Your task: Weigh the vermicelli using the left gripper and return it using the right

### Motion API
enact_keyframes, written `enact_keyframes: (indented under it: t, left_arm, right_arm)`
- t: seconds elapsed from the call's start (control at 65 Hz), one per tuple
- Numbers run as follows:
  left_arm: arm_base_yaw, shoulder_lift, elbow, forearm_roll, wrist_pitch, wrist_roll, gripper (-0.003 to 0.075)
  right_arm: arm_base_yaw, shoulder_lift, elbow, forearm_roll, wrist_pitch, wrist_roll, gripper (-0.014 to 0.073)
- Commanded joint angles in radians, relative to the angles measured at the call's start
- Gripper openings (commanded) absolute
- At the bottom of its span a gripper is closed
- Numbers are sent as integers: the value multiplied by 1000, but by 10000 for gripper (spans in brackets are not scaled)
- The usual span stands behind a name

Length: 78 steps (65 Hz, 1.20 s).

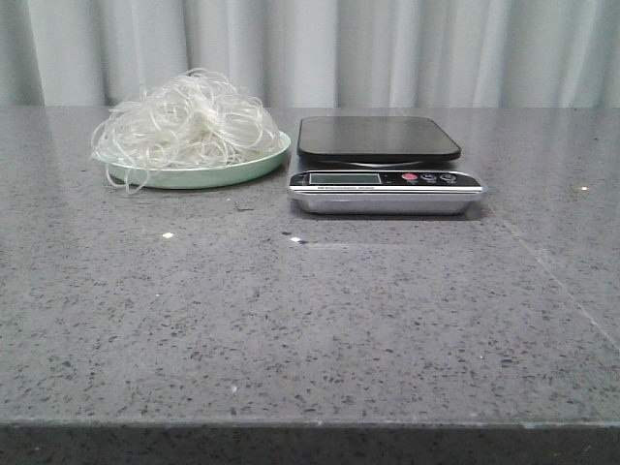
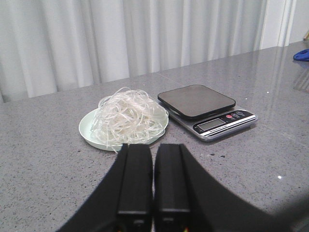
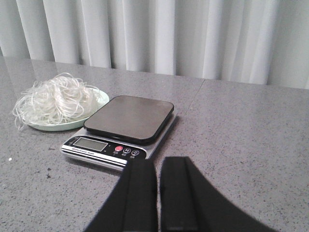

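The vermicelli [image 1: 186, 121] is a fluffy whitish tangle piled on a pale mint-green plate [image 1: 228, 173] at the back left of the table. It also shows in the left wrist view [image 2: 128, 115] and the right wrist view [image 3: 54, 98]. A digital scale [image 1: 385, 162] with a bare black platform stands just right of the plate. My left gripper [image 2: 154, 146] is shut and empty, above the table short of the plate. My right gripper [image 3: 157, 162] is shut and empty, short of the scale [image 3: 123, 126]. Neither gripper shows in the front view.
The grey speckled stone table [image 1: 310, 320] runs to a white curtain [image 1: 320, 48] at the back. A small white crumb [image 1: 168, 234] lies in front of the plate. A blue object [image 2: 301, 54] sits at the far edge in the left wrist view.
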Motion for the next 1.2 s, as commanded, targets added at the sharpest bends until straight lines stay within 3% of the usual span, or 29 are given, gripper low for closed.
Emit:
enact_keyframes:
  t: [0.0, 0.846, 0.954, 1.185]
  left_arm:
    - [1, 15, -23, -14, -78, -1, 127]
    - [5, 11, 30, 16, -114, -1, 127]
    - [68, 5, 123, 84, -246, -1, 127]
    - [358, -29, 328, 52, -501, -13, 127]
  right_arm:
    - [-7, 5, -24, -5, -87, -7, 157]
    - [-7, 5, -24, -5, -86, -7, 157]
    - [-7, 5, -24, -5, -86, -7, 157]
    - [-7, 5, -24, -5, -86, -7, 157]
